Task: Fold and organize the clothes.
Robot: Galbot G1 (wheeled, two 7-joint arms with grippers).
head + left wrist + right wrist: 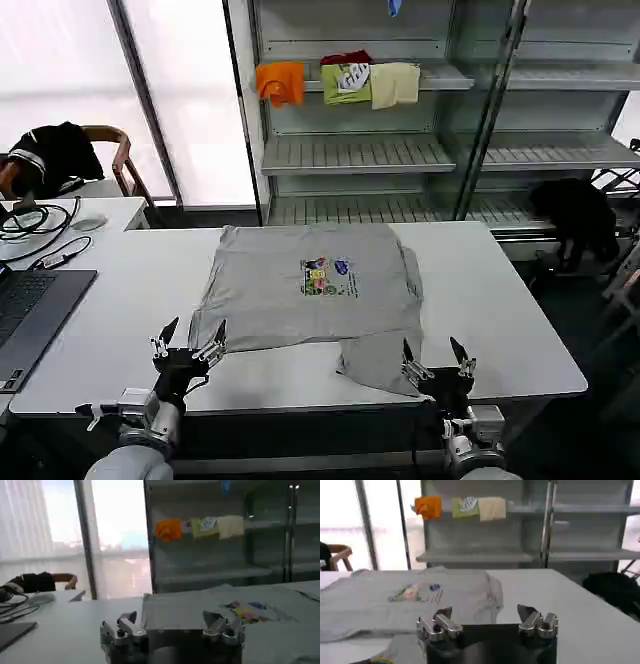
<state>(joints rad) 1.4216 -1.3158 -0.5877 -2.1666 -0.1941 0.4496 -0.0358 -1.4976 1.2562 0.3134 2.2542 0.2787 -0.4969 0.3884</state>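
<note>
Two grippers hover at the counter's (120, 300) near edge — left (189, 338), right (436, 354) — fingers open, empty, beside the grey T-shirt (300, 290) lying flat.

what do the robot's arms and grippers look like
Both arms are light grey, rounded at the wrist. Each ends in a black block carrying two silver metal fingers with dark pointed tips: the left gripper and the right gripper. The left wrist has a small silver stub sticking out sideways.

Left hand (189, 341) and right hand (436, 358) raised — fingers spread apart.
</note>
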